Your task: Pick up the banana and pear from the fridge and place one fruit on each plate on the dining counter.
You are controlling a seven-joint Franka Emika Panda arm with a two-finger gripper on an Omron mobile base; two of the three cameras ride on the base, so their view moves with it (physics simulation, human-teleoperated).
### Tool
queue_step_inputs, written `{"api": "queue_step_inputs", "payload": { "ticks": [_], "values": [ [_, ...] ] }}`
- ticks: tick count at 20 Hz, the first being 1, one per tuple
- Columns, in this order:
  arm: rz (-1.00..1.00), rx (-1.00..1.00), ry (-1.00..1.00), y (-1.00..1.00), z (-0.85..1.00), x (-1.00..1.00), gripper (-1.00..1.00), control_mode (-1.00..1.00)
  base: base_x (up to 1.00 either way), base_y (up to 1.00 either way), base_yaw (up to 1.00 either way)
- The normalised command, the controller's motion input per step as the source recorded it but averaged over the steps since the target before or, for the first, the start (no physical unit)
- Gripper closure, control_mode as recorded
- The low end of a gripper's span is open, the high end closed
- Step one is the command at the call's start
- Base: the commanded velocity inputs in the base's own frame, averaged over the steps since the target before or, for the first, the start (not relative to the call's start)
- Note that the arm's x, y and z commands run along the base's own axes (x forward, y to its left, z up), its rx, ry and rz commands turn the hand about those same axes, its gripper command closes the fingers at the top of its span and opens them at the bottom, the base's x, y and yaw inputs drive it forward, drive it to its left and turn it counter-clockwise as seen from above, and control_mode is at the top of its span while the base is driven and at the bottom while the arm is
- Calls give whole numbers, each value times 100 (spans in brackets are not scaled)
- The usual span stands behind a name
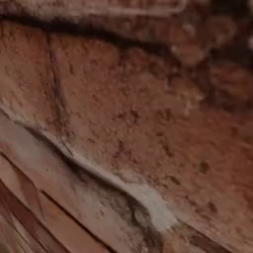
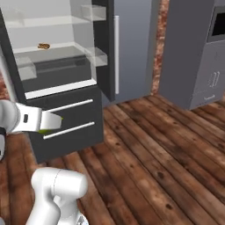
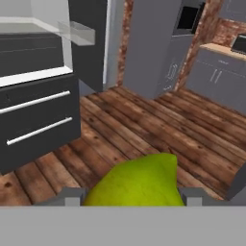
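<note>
My gripper (image 3: 132, 198) is shut on the pear (image 3: 139, 181), a yellow-green fruit that bulges up between the two fingertips in the hand view. In the right base view the gripper (image 2: 56, 123) hangs in front of the fridge drawers, and a green sliver of the pear (image 2: 44, 131) peeks out beneath it. The fridge (image 2: 70, 116) stands open, showing its white interior, glass shelves and two drawers with silver bars. The banana, the plates and the dining counter are out of view.
A brown lumpy food item (image 2: 43, 45) lies on a fridge shelf. The open fridge door (image 2: 132, 48) juts out to the right. Grey tall cabinets with an oven (image 2: 200, 52) stand beyond open wooden floor (image 2: 154, 154). A brick wall (image 1: 128, 118) sits very close in the left base view.
</note>
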Motion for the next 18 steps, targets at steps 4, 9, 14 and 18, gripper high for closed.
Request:
{"api": "queue_step_inputs", "payload": {
  "ticks": [4, 9, 14, 18],
  "values": [
    [0, 0, 0, 0, 0, 0, 100, 100, -76, 0, -30],
    [0, 0, 0, 0, 0, 0, 100, 100, -62, -1, -26],
    [0, 0, 0, 0, 0, 0, 100, 100, -12, -36, -18],
    [0, 0, 0, 0, 0, 0, 100, 100, -6, -63, -14]
  ]
}}
